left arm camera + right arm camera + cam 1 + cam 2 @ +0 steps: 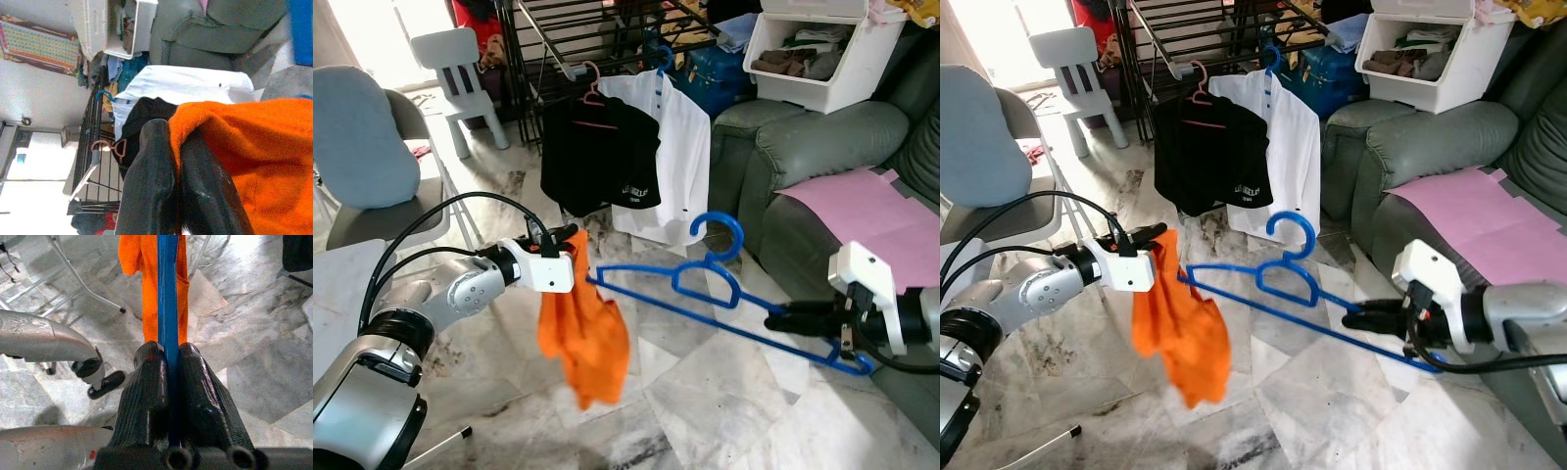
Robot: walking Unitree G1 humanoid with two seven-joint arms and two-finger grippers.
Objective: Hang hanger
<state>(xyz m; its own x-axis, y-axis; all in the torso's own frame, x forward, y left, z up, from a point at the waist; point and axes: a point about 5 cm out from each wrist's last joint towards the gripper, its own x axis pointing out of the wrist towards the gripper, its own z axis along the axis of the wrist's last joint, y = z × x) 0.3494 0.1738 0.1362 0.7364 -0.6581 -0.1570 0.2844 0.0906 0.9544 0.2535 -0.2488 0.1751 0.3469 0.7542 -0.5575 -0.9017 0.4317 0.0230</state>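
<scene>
- Your right gripper is pinched on the blue hanger, near the sofa.
- Your left gripper is clamped on the orange cloth, which touches the hanger's far end.

Bare marble floor lies open beneath the blue hanger, which spans the gap at mid-height. At twelve o'clock the black shirt and white shirt crowd the drying rack. The grey sofa blocks two o'clock; a chair stands at ten.
</scene>
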